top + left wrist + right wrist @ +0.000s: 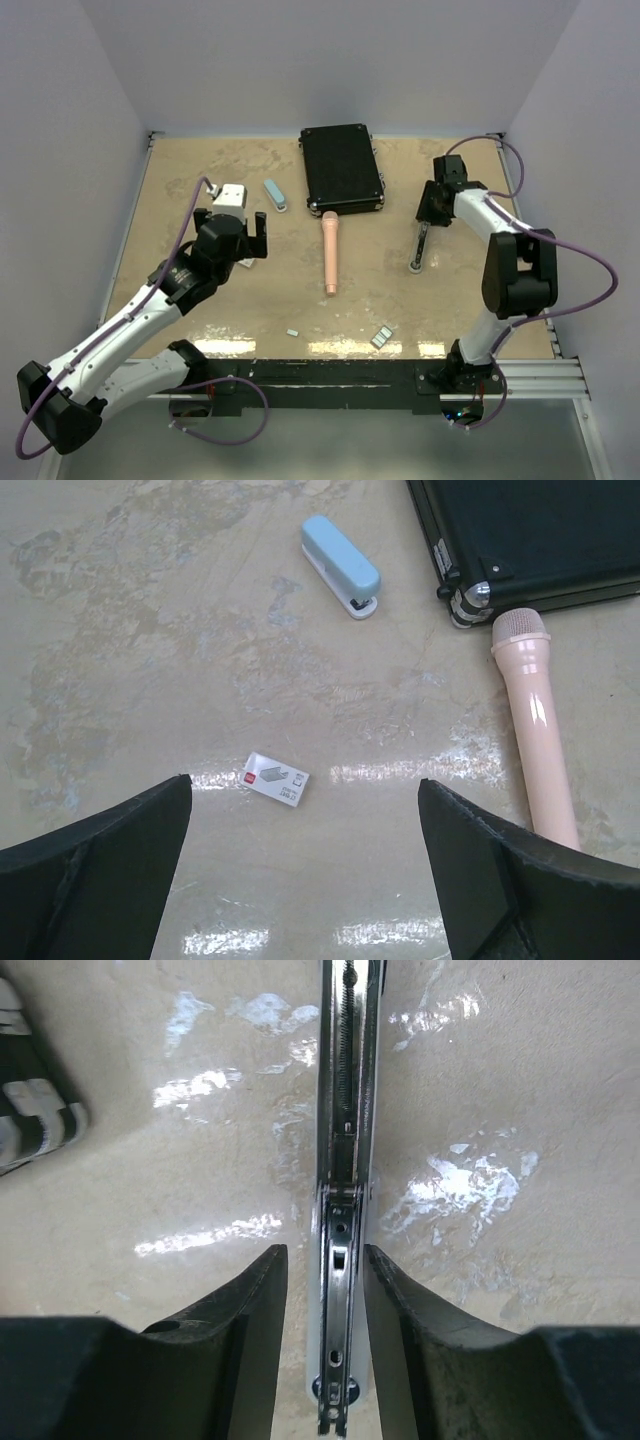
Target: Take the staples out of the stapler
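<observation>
Blue stapler lying free, left pincer [305,790] wide, right pincer [324,1255] narrow about open stapler [345,1090], contact unclear

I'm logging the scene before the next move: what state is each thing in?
blue stapler: closed, lying on the table.
staples: loose blocks on the table, outside the stapler.
black case: closed.
pink stick: lying flat.
white card: flat on the table.
open stapler: between the right gripper's fingers.
left gripper: open, holding nothing.
right gripper: narrow around the open stapler; grip unclear.
</observation>
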`<state>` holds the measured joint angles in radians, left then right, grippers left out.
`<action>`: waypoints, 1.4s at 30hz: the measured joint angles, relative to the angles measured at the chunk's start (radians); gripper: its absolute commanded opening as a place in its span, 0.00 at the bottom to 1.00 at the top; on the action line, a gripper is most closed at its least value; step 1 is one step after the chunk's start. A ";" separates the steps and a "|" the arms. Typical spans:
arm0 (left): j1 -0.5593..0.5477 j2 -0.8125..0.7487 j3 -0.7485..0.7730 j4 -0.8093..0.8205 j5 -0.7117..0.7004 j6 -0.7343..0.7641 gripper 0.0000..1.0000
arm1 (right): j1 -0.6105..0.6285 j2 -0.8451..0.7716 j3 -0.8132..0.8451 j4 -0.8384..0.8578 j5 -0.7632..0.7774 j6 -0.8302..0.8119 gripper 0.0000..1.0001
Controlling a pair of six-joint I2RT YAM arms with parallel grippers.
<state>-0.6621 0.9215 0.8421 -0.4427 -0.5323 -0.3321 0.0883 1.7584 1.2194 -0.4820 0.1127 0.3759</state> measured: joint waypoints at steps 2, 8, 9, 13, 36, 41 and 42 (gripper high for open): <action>0.000 -0.002 -0.003 -0.002 -0.004 -0.026 0.99 | 0.001 -0.046 -0.001 -0.005 -0.008 0.000 0.44; 0.003 0.105 0.051 -0.051 -0.015 -0.147 0.84 | 0.033 -0.292 -0.050 0.035 -0.101 -0.003 0.75; 0.006 0.136 0.074 -0.061 -0.014 -0.175 0.81 | 0.050 -0.341 -0.070 0.050 -0.117 -0.003 0.77; 0.031 0.267 0.200 -0.090 -0.001 -0.296 0.78 | 0.138 -0.502 -0.142 0.090 -0.187 0.008 0.93; 0.189 1.028 0.761 -0.152 0.045 -0.585 0.61 | 0.182 -0.828 -0.267 0.095 -0.348 0.049 0.98; 0.198 1.136 0.819 -0.188 0.032 -0.592 0.58 | 0.186 -0.827 -0.267 0.090 -0.347 0.043 0.98; 0.200 1.147 0.819 -0.191 0.031 -0.592 0.57 | 0.186 -0.825 -0.267 0.089 -0.347 0.042 0.98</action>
<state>-0.4618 2.0689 1.6608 -0.6334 -0.5018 -0.9241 0.2745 0.9333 0.9520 -0.3927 -0.2340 0.4179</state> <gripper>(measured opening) 0.593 0.983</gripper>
